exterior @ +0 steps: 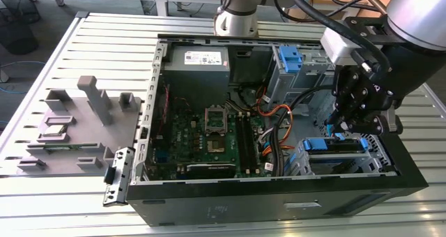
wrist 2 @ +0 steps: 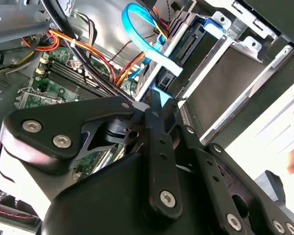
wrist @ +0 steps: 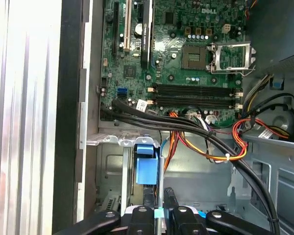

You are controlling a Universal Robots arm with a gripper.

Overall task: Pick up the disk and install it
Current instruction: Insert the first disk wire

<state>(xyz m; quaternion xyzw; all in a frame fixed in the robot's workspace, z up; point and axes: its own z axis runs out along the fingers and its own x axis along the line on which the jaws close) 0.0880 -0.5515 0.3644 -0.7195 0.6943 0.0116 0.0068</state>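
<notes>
Over drive cage (exterior: 379,164) — tool (exterior: 343,128) w/o disk (wrist: 158,212).

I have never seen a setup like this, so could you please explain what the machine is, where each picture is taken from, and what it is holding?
This is one robot arm working over an open computer case on a slatted metal table. The exterior view looks down from a camera off the arm; both wrist views ride on the arm, looking past its black hand. The hand hangs over the drive cage at the exterior view's right, with a blue bracket below it. Whether it grips anything is unclear. A grey parts tray lies beside the case.
</notes>
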